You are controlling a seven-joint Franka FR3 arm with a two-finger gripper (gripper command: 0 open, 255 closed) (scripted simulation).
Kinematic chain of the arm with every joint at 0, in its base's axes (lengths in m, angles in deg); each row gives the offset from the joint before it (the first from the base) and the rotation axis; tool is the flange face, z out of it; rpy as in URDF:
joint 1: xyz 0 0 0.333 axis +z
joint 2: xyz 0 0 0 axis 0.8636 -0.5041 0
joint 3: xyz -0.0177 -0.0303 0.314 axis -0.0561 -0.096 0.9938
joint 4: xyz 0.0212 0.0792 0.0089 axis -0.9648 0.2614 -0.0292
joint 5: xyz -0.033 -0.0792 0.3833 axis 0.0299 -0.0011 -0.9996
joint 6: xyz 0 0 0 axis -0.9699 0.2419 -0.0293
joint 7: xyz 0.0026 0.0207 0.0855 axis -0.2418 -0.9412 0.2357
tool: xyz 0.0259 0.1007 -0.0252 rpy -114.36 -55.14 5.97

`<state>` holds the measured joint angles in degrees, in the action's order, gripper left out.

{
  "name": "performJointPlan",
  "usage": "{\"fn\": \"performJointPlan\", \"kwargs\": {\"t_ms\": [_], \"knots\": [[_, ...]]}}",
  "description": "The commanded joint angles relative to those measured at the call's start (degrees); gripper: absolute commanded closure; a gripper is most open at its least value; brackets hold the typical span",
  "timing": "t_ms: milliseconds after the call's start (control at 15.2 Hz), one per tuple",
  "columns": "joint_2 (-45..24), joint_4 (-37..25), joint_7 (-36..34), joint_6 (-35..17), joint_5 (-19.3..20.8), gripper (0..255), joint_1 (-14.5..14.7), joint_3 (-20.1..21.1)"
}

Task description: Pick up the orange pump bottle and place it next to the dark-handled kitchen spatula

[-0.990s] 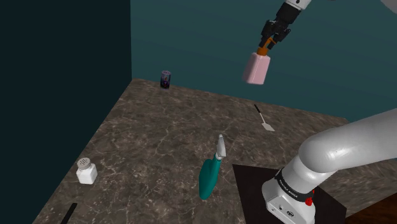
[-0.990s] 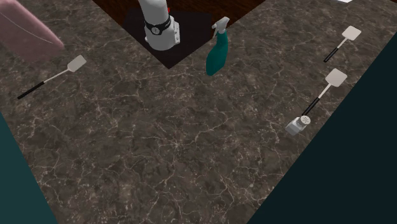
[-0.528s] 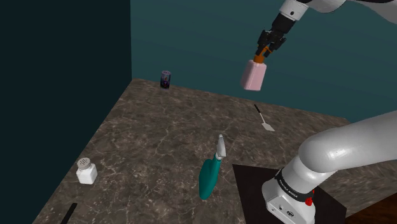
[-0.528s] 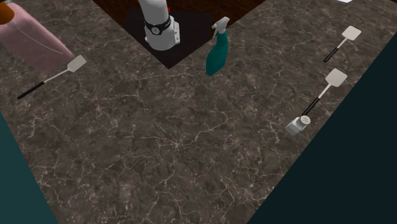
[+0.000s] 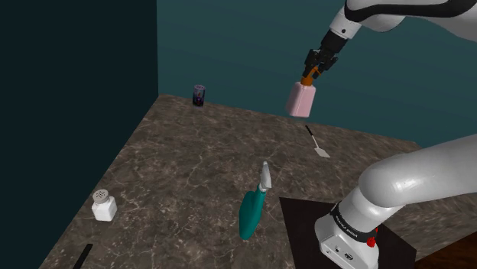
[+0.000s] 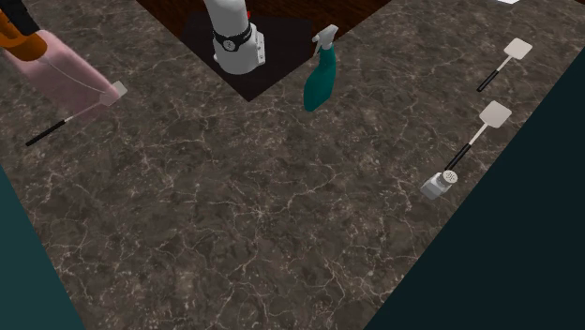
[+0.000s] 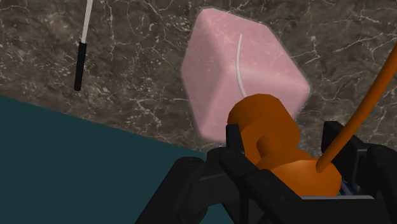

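I logged a dark marbled counter [image 5: 183,153] carrying a teal spray bottle [image 5: 251,210] standing upright, a white shaker [image 5: 104,206], a small dark can [image 5: 199,95] at the far edge, and a dark-handled spatula [image 5: 317,143].

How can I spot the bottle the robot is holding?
Look at the teal wall behind the marbled counter. High in front of it, the arm's black hand grips a pump bottle by its orange top. It is the pink one hanging in the air; the teal spray bottle stands on the counter.
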<state>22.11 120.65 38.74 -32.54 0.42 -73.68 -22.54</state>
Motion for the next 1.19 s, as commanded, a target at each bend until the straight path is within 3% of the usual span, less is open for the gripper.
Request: {"fn": "performJointPlan", "kwargs": {"t_ms": [0,1122], "knots": [[0.2,1.6,0.0,-1.5,0.0,255,0.0,0.1],[-1.1,13.8,0.8,-14.9,-0.1,255,-0.1,-0.5]]}}
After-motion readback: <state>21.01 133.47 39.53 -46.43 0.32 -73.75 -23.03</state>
